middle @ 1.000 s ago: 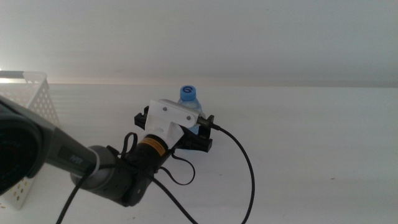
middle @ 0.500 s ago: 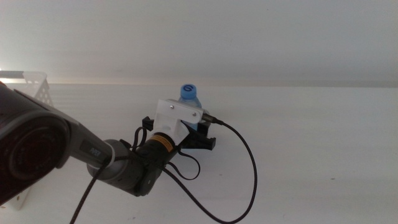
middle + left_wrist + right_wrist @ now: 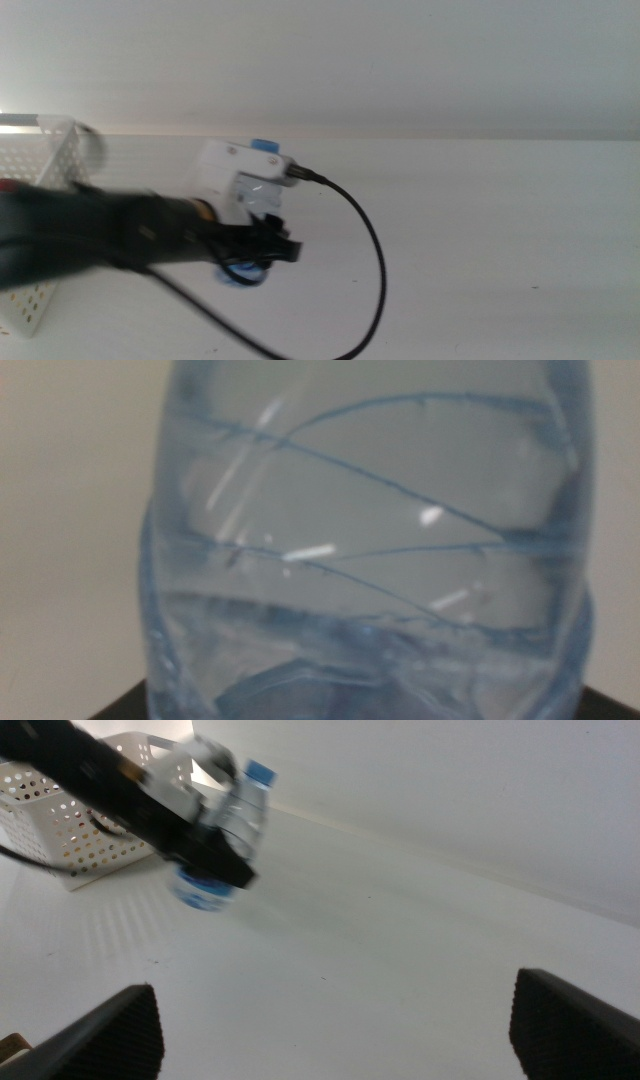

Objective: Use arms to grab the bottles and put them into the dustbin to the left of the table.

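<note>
Waiting nearest, the right gripper [image 3: 330,1020] hangs high over the white worktop [image 3: 400,920] with its fingers [image 3: 95,1035] spread wide, holding nothing; farther out, the left gripper [image 3: 255,225], motion-blurred, has its fingers clamped on the water bottle [image 3: 225,835], carried clear of the worktop, tilted, blue cap [image 3: 260,772] uppermost; beyond it, at the worktop's left end, stands the dustbin [image 3: 70,815].
</note>
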Available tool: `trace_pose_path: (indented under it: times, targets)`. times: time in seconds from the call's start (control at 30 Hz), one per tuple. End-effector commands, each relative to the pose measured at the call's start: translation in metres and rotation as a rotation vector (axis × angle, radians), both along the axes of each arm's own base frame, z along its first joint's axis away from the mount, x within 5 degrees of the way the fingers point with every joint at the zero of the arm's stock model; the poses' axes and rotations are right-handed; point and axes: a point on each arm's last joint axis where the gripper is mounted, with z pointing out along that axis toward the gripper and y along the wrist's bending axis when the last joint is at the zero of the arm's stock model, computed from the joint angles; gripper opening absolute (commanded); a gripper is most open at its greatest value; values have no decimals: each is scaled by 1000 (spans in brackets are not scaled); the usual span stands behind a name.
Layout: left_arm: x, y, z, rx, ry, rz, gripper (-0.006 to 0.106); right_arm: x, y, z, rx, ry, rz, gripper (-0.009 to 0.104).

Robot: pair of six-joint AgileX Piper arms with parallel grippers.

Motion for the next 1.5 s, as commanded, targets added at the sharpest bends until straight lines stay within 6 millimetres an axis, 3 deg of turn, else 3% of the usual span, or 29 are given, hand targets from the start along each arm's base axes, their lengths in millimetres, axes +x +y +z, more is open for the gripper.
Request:
trace_pose_path:
  times: [0.0, 0.13, 0.3, 0.4, 0.5, 0.63, 0.77, 0.9, 1.07, 1.17, 1.33, 1.43, 1.47]
  targets:
    - [-16, 16, 35, 14, 82, -47, -2, 0, -1, 0, -3, -17, 0, 93]
    - [-19, 60, 78, 163, 200, -53, -2, 0, -1, 0, -3, -17, 0, 93]
    - [7, 135, 142, 396, 197, -44, -2, 0, -1, 0, -3, -17, 0, 93]
    - [23, 184, 166, 420, 188, 76, 0, 0, -1, 0, -3, -17, 0, 93]
    - [37, 228, 170, 402, 180, 183, 0, 0, -1, 0, -3, -17, 0, 93]
    - [51, 270, 138, 380, 253, 228, 0, 0, -1, 0, -3, -17, 0, 93]
    - [65, 288, 101, 352, 345, 220, 0, 0, -1, 0, -3, -17, 0, 93]
    - [78, 294, 69, 354, 408, 165, 0, 0, -1, 0, -3, -17, 0, 93]
    - [86, 298, 48, 329, 437, 194, 8, 0, -1, 0, -3, -17, 0, 93]
    - [87, 298, 48, 323, 438, 203, 23, 0, -1, 0, -3, -17, 0, 93]
    - [83, 301, 49, 357, 472, 227, 68, 0, -1, 0, -3, -17, 0, 93]
    - [74, 299, 63, 366, 499, 249, 91, 0, -1, 0, -3, -17, 0, 93]
    - [70, 298, 72, 365, 507, 265, 94, 0, -1, 0, -3, -17, 0, 93]
